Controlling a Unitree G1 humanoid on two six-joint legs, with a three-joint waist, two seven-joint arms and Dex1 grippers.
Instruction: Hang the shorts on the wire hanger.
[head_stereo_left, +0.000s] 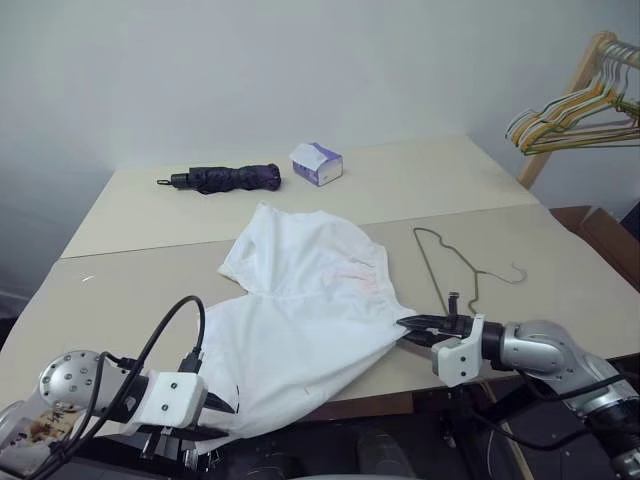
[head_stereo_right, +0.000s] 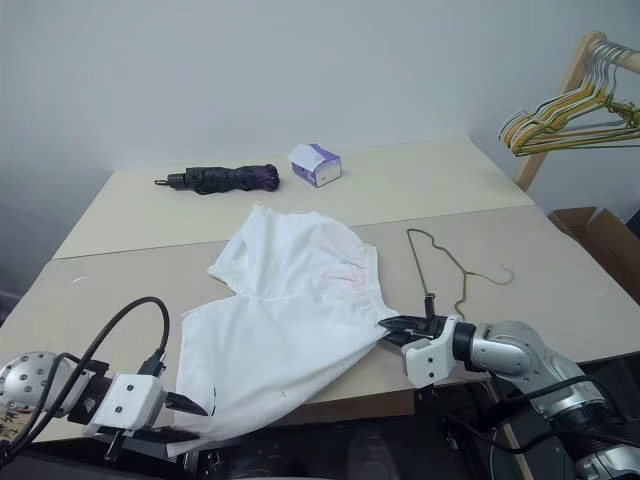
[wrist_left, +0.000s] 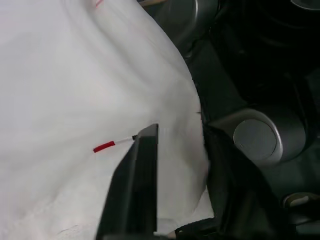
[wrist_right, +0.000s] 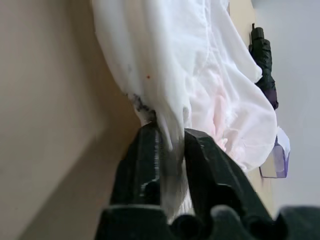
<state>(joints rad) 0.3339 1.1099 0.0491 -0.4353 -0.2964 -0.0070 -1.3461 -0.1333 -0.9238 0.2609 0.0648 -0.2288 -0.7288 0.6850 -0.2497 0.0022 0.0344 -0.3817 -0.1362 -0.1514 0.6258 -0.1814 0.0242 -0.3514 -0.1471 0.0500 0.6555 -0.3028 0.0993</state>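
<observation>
The white shorts (head_stereo_left: 300, 310) lie spread on the beige table (head_stereo_left: 120, 290), their lower corner drooping over the front edge. The thin wire hanger (head_stereo_left: 445, 265) lies flat just right of them. My left gripper (head_stereo_left: 225, 408) is at that drooping corner. In the left wrist view its jaws (wrist_left: 180, 131) stand apart with cloth lying between them, near a small red mark (wrist_left: 104, 146). My right gripper (head_stereo_left: 405, 328) is at the shorts' right edge, below the hanger. Its fingers (wrist_right: 170, 131) are slightly parted, with a fold of cloth hanging in the gap.
A folded dark umbrella (head_stereo_left: 225, 178) and a small purple-white box (head_stereo_left: 316, 163) lie on the far half of the table. A bunch of coloured hangers (head_stereo_left: 575, 110) hangs on a wooden rack at the far right. A cardboard box (head_stereo_left: 610, 240) stands beside the table's right end.
</observation>
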